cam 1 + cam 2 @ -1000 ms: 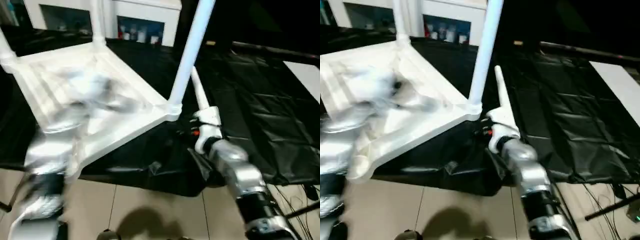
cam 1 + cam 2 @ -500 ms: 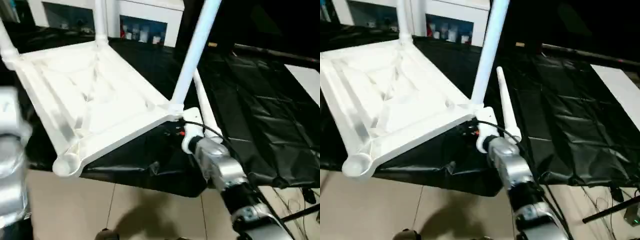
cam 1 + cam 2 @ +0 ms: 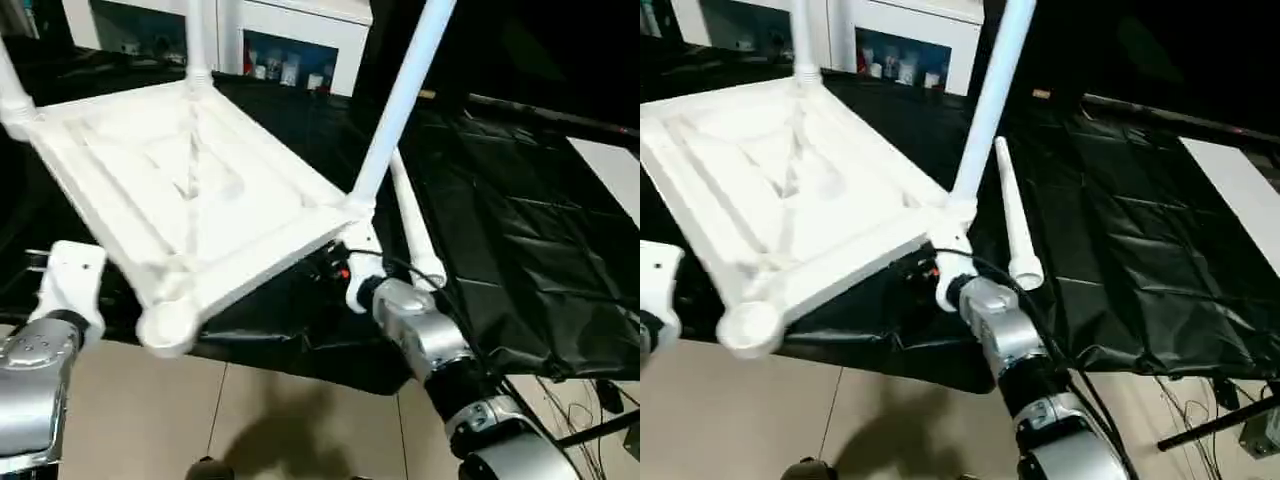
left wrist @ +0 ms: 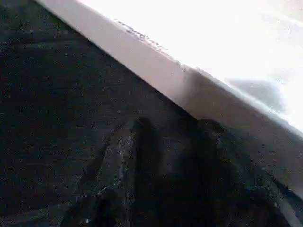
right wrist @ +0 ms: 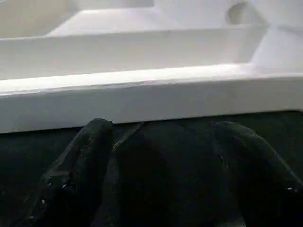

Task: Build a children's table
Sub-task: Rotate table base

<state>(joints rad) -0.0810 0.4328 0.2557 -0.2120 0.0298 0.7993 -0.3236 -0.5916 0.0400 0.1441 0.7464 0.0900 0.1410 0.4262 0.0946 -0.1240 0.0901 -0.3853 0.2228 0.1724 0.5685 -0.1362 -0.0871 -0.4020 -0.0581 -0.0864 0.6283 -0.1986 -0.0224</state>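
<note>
The children's table [image 3: 190,190] lies upside down on the black-sheeted work table, its ribbed underside facing up. Three legs stand in its corner sockets: one pale-blue leg [image 3: 400,100] at the right corner and two white ones at the far corners. The near corner socket [image 3: 165,325] is empty. A loose white leg [image 3: 1015,220] lies on the sheet to the right of the table. My left gripper [image 4: 173,130] is open, fingertips just short of the table's near-left rim. My right gripper [image 5: 165,132] is open at the near-right rim, by the pale-blue leg's socket.
The black sheet [image 3: 520,230] hangs over the work table's front edge, above a tiled floor [image 3: 250,420]. A white glass-door cabinet [image 3: 280,45] stands behind. Cables [image 3: 590,410] lie on the floor at the lower right.
My left arm has swung off the table's underside and come down to its near-left rim. My right arm has closed in on the corner under the pale-blue leg.
</note>
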